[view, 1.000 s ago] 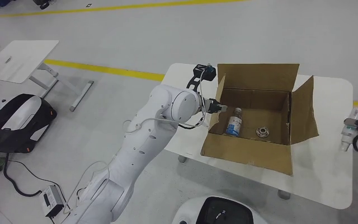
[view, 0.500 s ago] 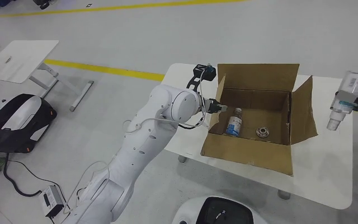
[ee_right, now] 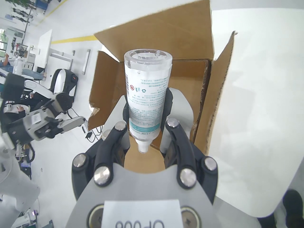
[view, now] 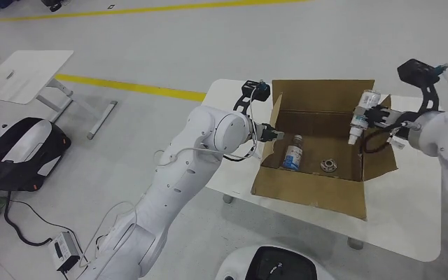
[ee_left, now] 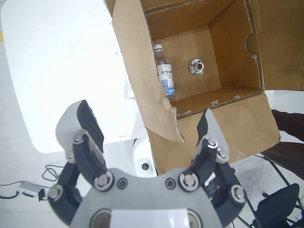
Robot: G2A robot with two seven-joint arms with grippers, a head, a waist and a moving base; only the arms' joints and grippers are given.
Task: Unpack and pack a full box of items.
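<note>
We find the box (view: 308,190) plain brown and the table (view: 406,217) white. The boxed bottle (ee_left: 165,72) is clear, with a white cap and a white-and-blue label. The flange (ee_left: 197,67) is silver. The held bottle (ee_right: 147,91) is clear too, its white label printed in teal (plus one small red mark). A yellow line (view: 126,85) crosses the grey floor (view: 140,42).

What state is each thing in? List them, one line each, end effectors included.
box: open, flaps up, upright.
lying bottle: on its side on the box floor, cap on.
metal flange: flat on the box floor, apart from the lying bottle.
held bottle: gripped around its body, neck down, above the box.
left end effector: open, holding nothing, at the box's torn side flap.
right end effector: shut on the held bottle.
</note>
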